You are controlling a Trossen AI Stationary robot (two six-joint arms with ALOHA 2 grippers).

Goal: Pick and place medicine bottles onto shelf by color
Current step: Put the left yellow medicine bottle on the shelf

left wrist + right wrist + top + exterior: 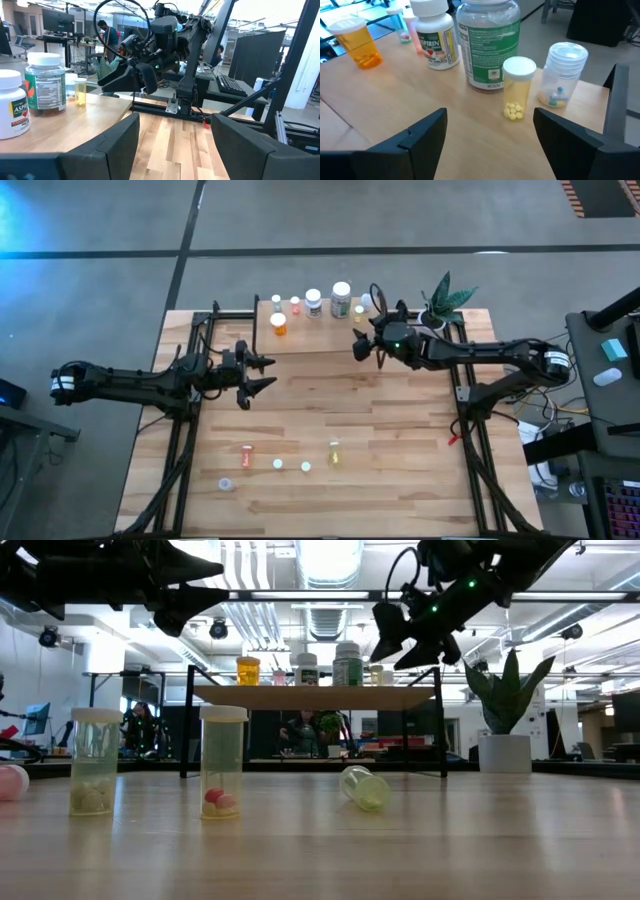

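The shelf (pixel 330 330) stands at the far edge of the counter (pixel 400 470) and carries a row of medicine bottles — an orange bottle (pixel 279 324), a white aspirin bottle (pixel 313 302), a large green-labelled bottle (pixel 341 299), a small yellow bottle (pixel 517 88) and a clear bottle (pixel 562 75) with coloured pills.

The right claw (pixel 358 346) hovers over the shelf's right part, fingers spread and holding nothing; in the right wrist view the yellow bottle stands upright on the board just ahead of it, close to the big green-labelled one.

The left claw (pixel 262 375) hangs above the counter near the shelf's left end, also spread and empty.

More bottles wait near the front of the counter — a pink-orange one (pixel 247 453) on its side, two upright white-capped ones (pixel 278 464), a yellow one (pixel 334 451) lying down, and another (pixel 226 484) off to the left. A potted plant (pixel 440 305) sits at the shelf's right end.
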